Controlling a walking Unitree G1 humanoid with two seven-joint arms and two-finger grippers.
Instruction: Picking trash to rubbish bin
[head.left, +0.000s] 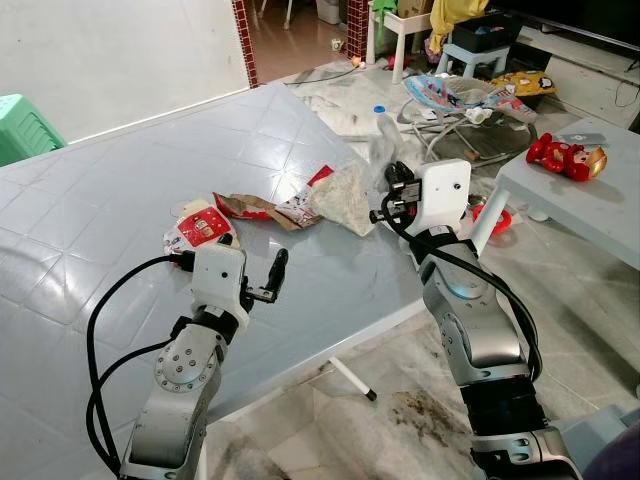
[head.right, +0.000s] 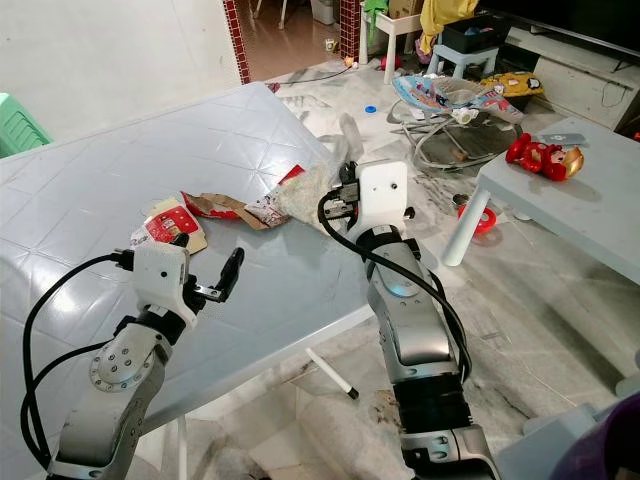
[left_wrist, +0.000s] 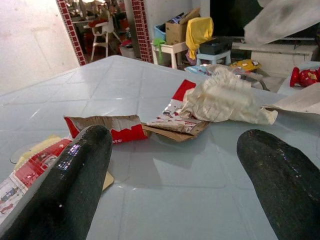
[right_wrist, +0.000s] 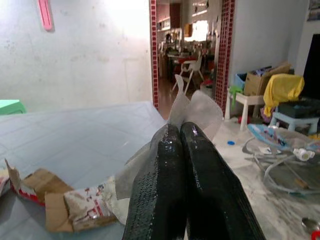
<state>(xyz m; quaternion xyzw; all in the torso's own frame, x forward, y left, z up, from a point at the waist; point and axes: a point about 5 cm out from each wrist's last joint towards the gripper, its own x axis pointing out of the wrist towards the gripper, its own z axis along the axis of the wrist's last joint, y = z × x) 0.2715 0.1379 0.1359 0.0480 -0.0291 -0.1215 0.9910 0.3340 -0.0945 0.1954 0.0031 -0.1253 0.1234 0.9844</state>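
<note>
Trash (head.left: 345, 197) on table (head.left: 120, 200) — right pincer (right_wrist: 186, 145) pinching it.

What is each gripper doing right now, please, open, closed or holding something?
Left gripper: open, holding nothing, above the table.
Right gripper: closed on the clear plastic wrapper.

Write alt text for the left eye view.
The right gripper is shut on a crumpled plastic bag at the pale blue table edge. The left gripper hovers open beside torn red wrappers.
</note>
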